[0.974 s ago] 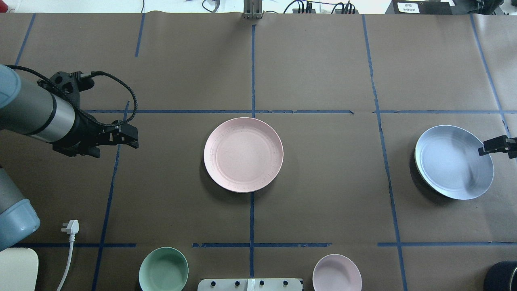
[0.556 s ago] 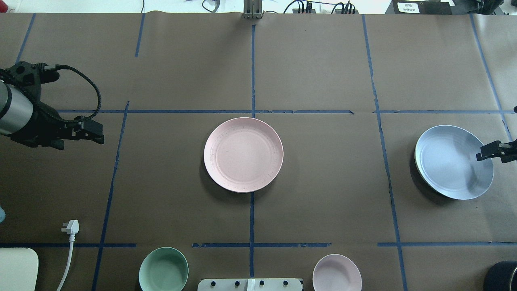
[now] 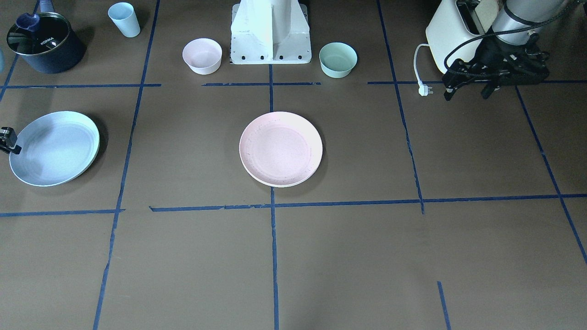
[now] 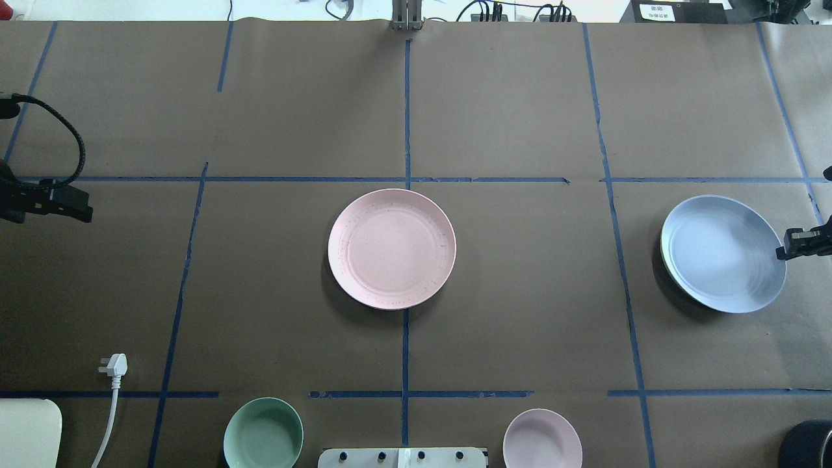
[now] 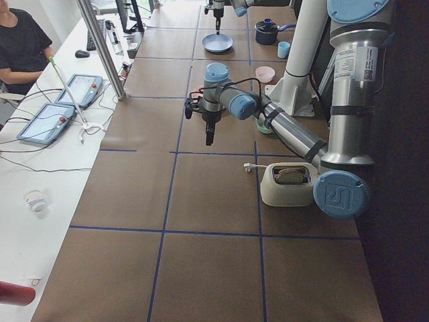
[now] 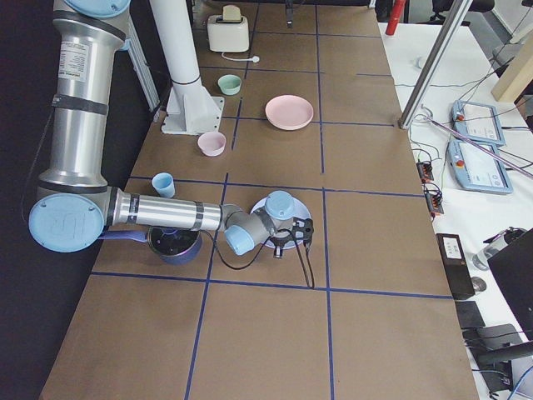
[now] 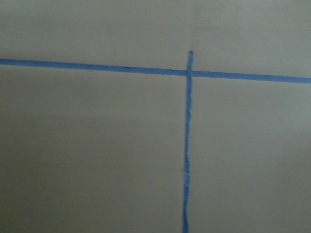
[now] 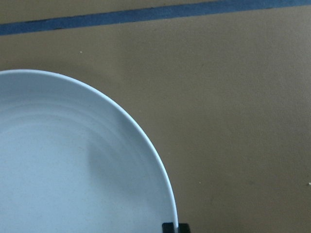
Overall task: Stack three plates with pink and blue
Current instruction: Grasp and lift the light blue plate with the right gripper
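Observation:
The pink plate [image 4: 392,249] lies flat at the table's middle, also in the front view [image 3: 280,149]. A thin pale rim shows under its near edge; I cannot tell whether that is the cream plate. The light blue plate [image 4: 723,253] is at the far right, tilted above its shadow. My right gripper [image 4: 783,250] is shut on its right rim; a fingertip [image 8: 175,227] shows at the rim in the right wrist view. My left gripper [image 3: 467,94] [image 4: 45,208] is open and empty, high over the table's left end, far from both plates.
A mint-green bowl [image 4: 263,433] and a small pink bowl [image 4: 542,439] stand by the robot base [image 3: 270,32]. A white plug [image 4: 114,365] and toaster [image 3: 454,27] are on my left side. A dark pot [image 3: 43,43] and blue cup [image 3: 124,19] are on my right.
My left arm has drawn back to the left, nearly out of the overhead view. The blue plate has shifted slightly left and away from me with the right gripper on its rim.

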Robot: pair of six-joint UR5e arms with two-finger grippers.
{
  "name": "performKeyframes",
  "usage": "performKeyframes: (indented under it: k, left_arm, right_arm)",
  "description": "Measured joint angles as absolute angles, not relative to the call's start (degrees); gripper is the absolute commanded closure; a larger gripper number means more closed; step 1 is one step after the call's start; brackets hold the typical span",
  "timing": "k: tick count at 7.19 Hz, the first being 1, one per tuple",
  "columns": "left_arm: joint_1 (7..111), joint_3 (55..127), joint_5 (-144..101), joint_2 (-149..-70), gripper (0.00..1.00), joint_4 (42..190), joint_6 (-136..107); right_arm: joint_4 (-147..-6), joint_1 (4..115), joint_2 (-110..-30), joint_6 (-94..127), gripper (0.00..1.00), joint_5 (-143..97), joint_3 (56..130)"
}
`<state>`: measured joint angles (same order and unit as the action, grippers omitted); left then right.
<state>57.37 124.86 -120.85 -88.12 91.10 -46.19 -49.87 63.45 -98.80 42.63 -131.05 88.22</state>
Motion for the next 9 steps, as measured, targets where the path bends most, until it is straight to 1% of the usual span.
performKeyframes:
  k: [2, 5, 7, 9]
  left_arm:
    - [64.1, 122.0, -122.5, -84.5, 0.0, 91.2, -35.0]
    - [76.3, 110.2, -124.0, -83.4, 0.0, 92.2, -14.2]
    - [79.2, 103.3, -124.0, -83.4, 0.0, 96.5, -9.2]
    - [80.6, 95.3, -124.0, -83.6, 0.0, 104.4, -6.8]
  right_arm:
    - [-48.3, 63.6, -99.0, 42.7, 1.0, -131.6, 88.3]
    - [-40.5, 66.7, -98.9, 45.6, 1.0, -138.3, 88.3]
    - [-33.8, 67.9, -95.9, 54.7, 1.0, -141.6, 88.5]
    - [-31.6, 67.3, -89.9, 66.5, 1.0, -142.6, 90.6]
